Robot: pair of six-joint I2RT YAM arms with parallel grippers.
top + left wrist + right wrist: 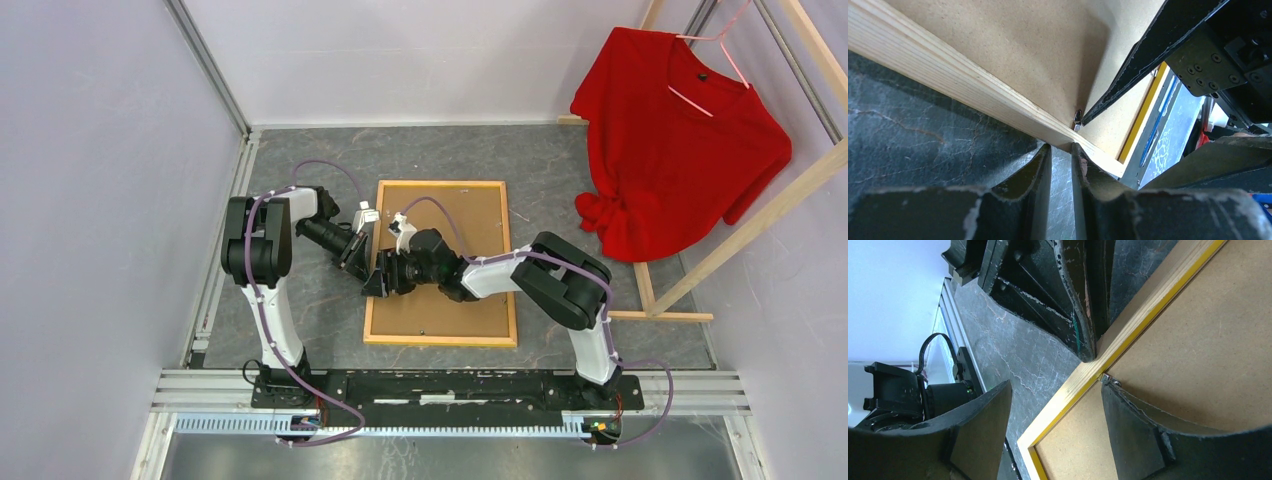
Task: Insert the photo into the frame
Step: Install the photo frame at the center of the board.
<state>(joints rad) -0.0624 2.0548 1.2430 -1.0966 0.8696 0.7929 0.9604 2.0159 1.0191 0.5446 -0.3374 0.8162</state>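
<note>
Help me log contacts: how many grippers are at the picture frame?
2. The left gripper, fingers nearly together, has its tips at the frame's left rail. The right gripper straddles that same rail, open, one finger over the backing panel. Neither is hidden.

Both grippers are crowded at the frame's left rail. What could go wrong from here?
1. The left gripper and right gripper meet at one spot on the frame; their fingers may collide.
2. One right finger rests by the metal tab on the backing panel; a slip could bend the tab or gouge the board.
</note>
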